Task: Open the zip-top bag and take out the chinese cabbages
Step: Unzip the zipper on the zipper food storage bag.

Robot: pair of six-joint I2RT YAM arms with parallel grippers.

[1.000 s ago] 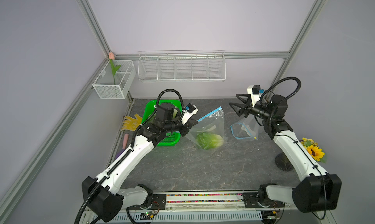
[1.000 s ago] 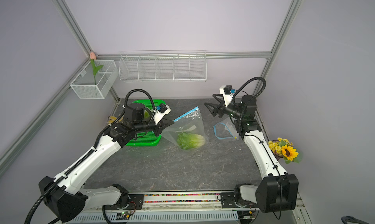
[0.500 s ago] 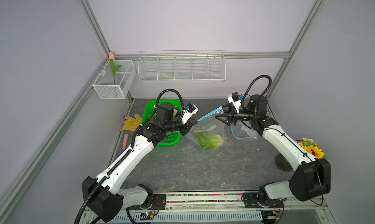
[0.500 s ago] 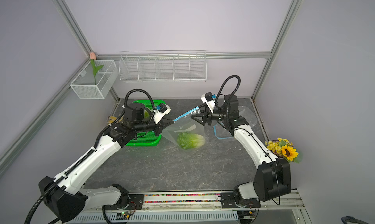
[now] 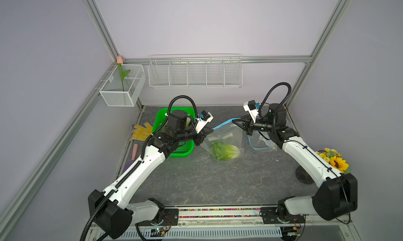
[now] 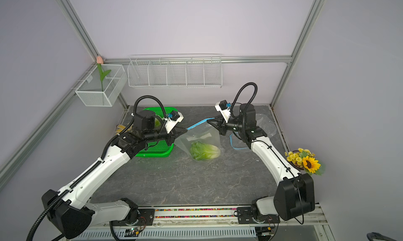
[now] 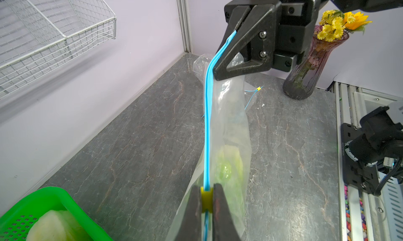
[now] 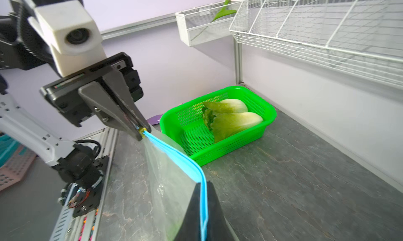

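Note:
A clear zip-top bag with a blue zip strip hangs stretched between my two grippers, its bottom resting on the table. Inside it lies one of the chinese cabbages. My left gripper is shut on the yellow slider at one end of the zip. At the other end my right gripper is shut on the blue strip. Two more chinese cabbages lie in the green basket behind the left arm.
A second, empty clear bag lies under the right arm. A vase of sunflowers stands at the right edge. A yellow glove lies at the left edge. A wire rack and a mesh box hang on the walls.
My right gripper has swung left from above the empty bag to the free end of the zip and has shut on it. The left arm has kept its hold and place.

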